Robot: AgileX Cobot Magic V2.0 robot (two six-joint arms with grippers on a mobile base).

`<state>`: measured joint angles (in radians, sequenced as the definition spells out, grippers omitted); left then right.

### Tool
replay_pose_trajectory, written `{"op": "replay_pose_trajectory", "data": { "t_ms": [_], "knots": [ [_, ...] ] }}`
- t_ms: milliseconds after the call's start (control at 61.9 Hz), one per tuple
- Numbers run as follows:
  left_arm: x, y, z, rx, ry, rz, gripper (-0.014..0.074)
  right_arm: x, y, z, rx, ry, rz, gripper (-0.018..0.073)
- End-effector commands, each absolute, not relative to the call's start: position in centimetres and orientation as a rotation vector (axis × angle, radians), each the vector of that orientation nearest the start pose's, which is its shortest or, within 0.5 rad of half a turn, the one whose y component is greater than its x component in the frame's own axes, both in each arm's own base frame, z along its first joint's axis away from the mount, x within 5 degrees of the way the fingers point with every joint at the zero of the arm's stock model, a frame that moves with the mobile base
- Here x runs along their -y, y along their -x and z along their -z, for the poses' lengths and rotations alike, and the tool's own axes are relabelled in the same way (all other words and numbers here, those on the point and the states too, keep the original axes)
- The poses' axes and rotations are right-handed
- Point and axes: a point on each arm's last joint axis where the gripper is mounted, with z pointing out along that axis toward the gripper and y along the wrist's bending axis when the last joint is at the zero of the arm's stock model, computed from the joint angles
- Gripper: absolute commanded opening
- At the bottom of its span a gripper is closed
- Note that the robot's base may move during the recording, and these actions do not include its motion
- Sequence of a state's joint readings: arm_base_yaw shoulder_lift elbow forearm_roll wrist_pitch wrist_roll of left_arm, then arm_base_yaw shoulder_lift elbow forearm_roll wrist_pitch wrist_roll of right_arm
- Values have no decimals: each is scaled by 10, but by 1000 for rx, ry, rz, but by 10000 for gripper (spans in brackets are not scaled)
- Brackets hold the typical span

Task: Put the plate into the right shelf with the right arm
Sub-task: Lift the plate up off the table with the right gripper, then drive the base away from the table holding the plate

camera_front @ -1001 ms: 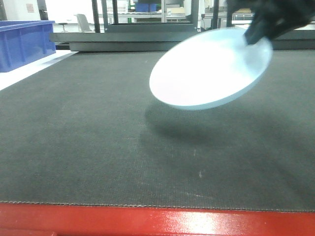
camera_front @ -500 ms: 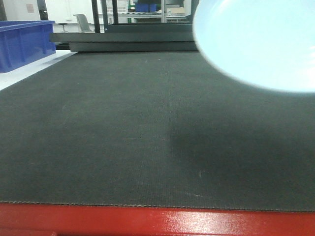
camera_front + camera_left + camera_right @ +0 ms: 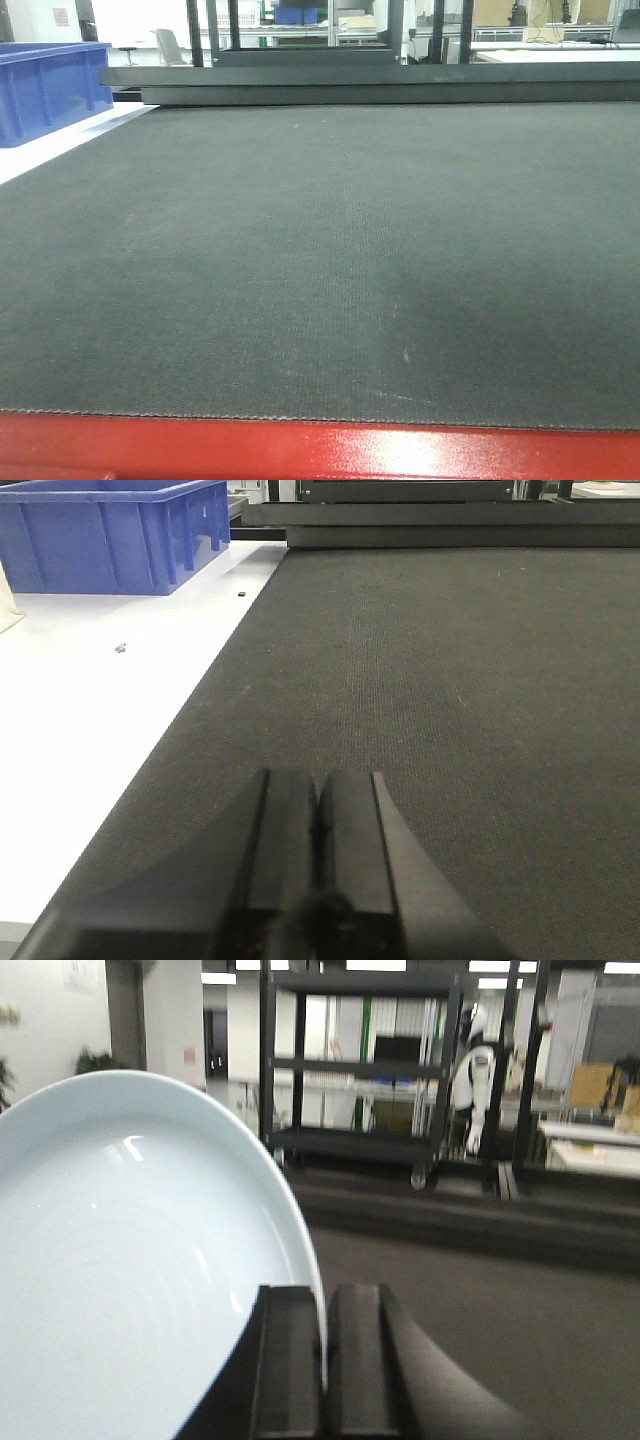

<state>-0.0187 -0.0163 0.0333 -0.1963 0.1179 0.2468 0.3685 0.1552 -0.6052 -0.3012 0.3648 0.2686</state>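
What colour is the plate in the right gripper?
The plate is white with a pale bluish tint, unpatterned; best seen in the right wrist view.

Front view looks low across the counter (image 3: 320, 260); wrist views face forward over left tool (image 3: 320, 815) and right tool (image 3: 324, 1335), the latter close to the plate (image 3: 130, 1280); front and left share the blue bin (image 3: 50, 85)

Dark mat (image 3: 320, 250) on red-edged table (image 3: 300, 452), blue bin (image 3: 50, 90) far left
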Motion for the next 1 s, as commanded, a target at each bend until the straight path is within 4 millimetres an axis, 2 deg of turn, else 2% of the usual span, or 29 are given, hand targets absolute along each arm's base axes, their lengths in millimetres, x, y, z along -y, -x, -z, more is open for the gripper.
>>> {"op": "replay_pose_trajectory", "data": {
  "t_ms": [0,985],
  "knots": [
    [2,-56,-199,-1525,-56,-12,-47,3,-10,-390,-1199,188,-232,54],
    [2,-56,-199,-1525,-56,-12,-47,3,-10,-389,-1197,188,-232,54]
  ]
}}
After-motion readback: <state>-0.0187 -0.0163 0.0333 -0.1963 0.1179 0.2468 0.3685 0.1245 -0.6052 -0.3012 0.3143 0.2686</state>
